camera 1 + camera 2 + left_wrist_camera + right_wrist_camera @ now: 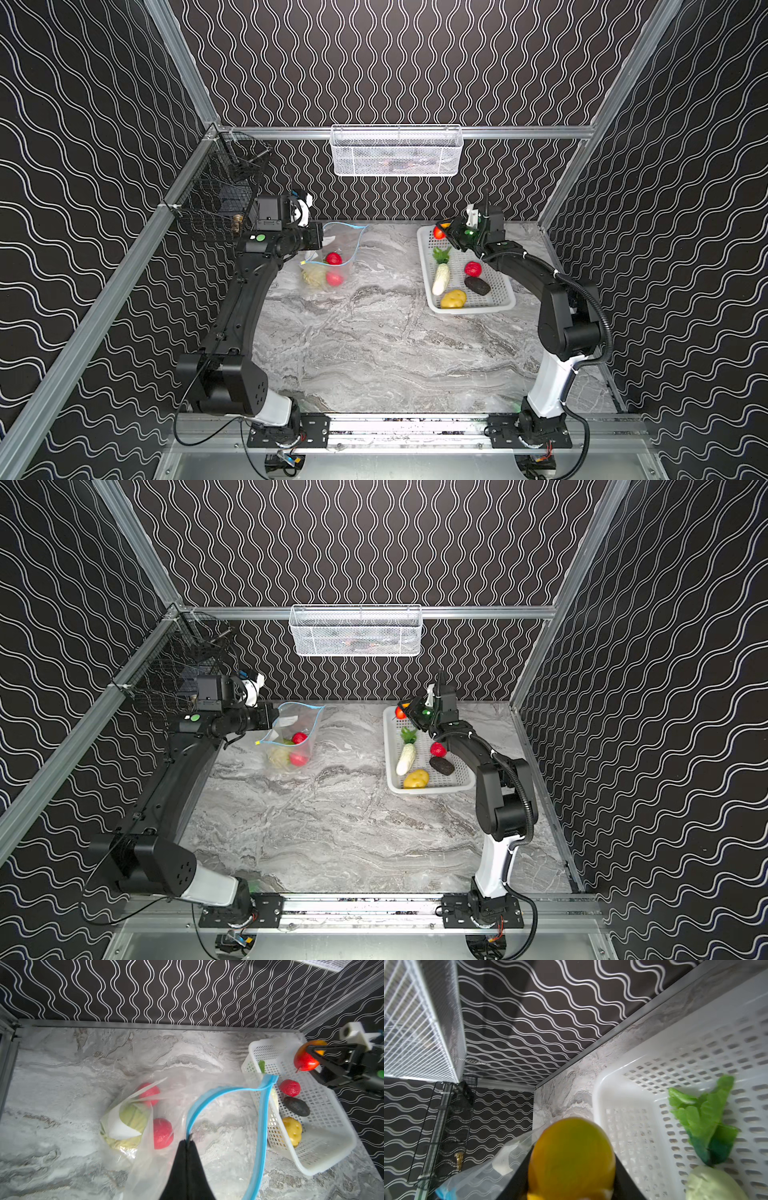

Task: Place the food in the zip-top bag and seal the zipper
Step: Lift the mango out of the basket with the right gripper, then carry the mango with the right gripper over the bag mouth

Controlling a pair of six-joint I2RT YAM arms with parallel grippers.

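The clear zip-top bag [343, 249] lies at the back left with its mouth held up and open. My left gripper [188, 1142] is shut on the blue zipper [262, 1126] strip at the mouth's edge. The yellow slider tab [258, 742] hangs at one end. Inside the bag lie a green cabbage [133, 1118] and two red fruits [163, 1133]. My right gripper [446, 232] is shut on an orange-red fruit [572, 1153], lifted over the basket's far left corner. A white radish [440, 279], a red fruit [473, 269], a dark avocado-like piece [477, 286] and a yellow potato [453, 299] lie in the basket.
The white perforated basket [473, 309] stands at the back right of the marble table. A white wire basket [395, 151] hangs on the back wall. A black wire cage [216, 199] is fixed to the left rail, close behind my left wrist.
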